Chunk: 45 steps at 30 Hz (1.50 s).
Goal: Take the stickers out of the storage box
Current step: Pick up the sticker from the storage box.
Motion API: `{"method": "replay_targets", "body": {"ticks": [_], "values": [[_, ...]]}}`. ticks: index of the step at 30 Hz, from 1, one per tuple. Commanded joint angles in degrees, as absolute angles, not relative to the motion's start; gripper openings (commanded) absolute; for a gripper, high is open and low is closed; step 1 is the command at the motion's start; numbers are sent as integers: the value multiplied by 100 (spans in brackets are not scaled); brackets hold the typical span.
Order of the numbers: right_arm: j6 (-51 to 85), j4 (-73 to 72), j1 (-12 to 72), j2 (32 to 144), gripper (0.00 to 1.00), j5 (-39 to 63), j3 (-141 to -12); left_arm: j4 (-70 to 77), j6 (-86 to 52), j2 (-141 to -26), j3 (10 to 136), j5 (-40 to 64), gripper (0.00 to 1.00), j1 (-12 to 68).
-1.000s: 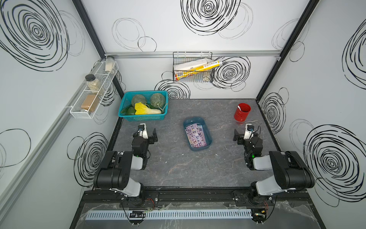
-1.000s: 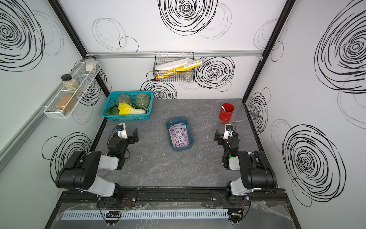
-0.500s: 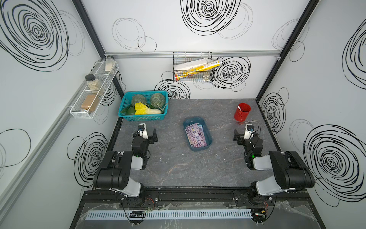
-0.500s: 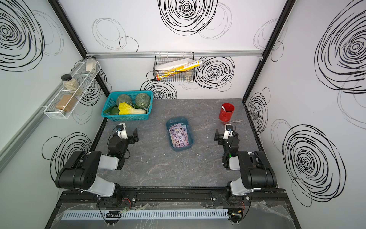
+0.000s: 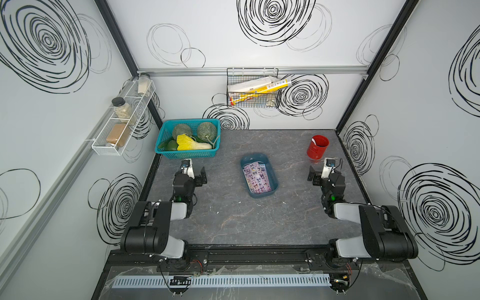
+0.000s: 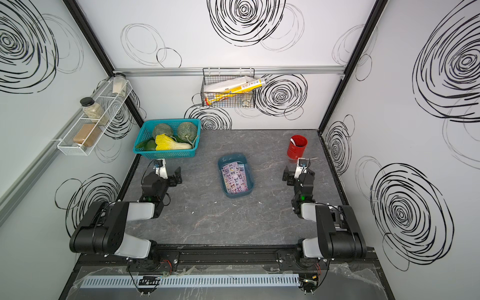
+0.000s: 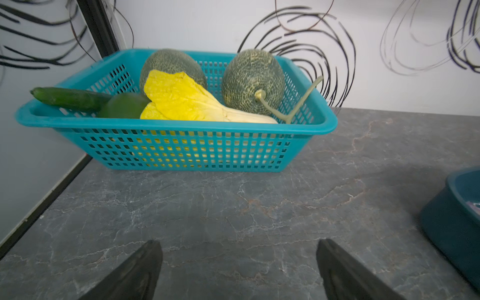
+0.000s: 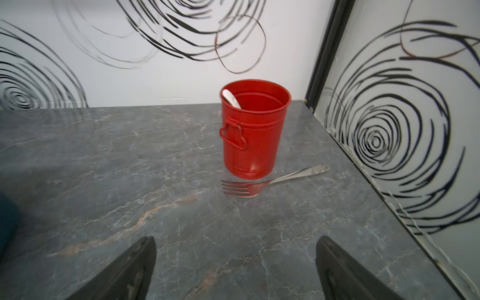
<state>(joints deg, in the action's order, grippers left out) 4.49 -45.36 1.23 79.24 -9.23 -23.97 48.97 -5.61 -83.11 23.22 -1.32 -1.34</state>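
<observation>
- Since the left gripper (image 7: 239, 242) and right gripper (image 8: 235, 239) both stand spread wide and empty, either can start; the box (image 5: 261, 195) sits between them, well apart from each.
- The stickers (image 5: 257, 178) lie flat inside it, to the right gripper's left.
- Descend over the stack's end nearest the gripper and work one jaw under an edge; thin sheets probably slip.
- Pinch lightly, lift clear of the wall.

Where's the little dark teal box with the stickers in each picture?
Top views: storage box in the middle of the grey marbled table.
Left wrist: one cropped corner at the frame's edge, apart from the blue basket.
Right wrist: probably the dark teal blur at the frame's edge.
Shared landmark: that table, in every view.
</observation>
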Motion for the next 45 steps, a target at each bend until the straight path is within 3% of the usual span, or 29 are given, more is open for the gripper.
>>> {"method": "replay_targets", "body": {"ticks": [1, 7, 11, 16, 21, 25, 35, 45], "values": [[1118, -2081, 101, 7805, 100, -1413, -3586, 3139, -1336, -7850, 3335, -215, 99, -174], [1368, -649, 97, 8014, 100, 604, -4506, 1481, -2762, -7936, 4645, 973, 99, -425], [1627, -330, 103, 7868, 100, 1651, -4595, 233, -2933, -8535, 5706, 2388, 99, -583], [1874, 449, 334, 7785, 100, 2195, -4985, -301, -2891, -8543, 6126, 3120, 99, -576], [1686, 1309, 1456, 7990, 100, 1587, -5655, -1293, -2168, -8686, 6290, 2806, 99, -644], [1825, 1433, 2149, 8216, 100, 1261, -5918, -1311, -2139, -8771, 6051, 3307, 99, -985], [2066, 1966, 3640, 9527, 100, 197, -6964, -1703, -1993, -8126, 5548, 2115, 99, 46], [2344, 2170, 4113, 10927, 100, -570, -7897, -1802, -1816, -7751, 5268, 1872, 99, 624]]}}
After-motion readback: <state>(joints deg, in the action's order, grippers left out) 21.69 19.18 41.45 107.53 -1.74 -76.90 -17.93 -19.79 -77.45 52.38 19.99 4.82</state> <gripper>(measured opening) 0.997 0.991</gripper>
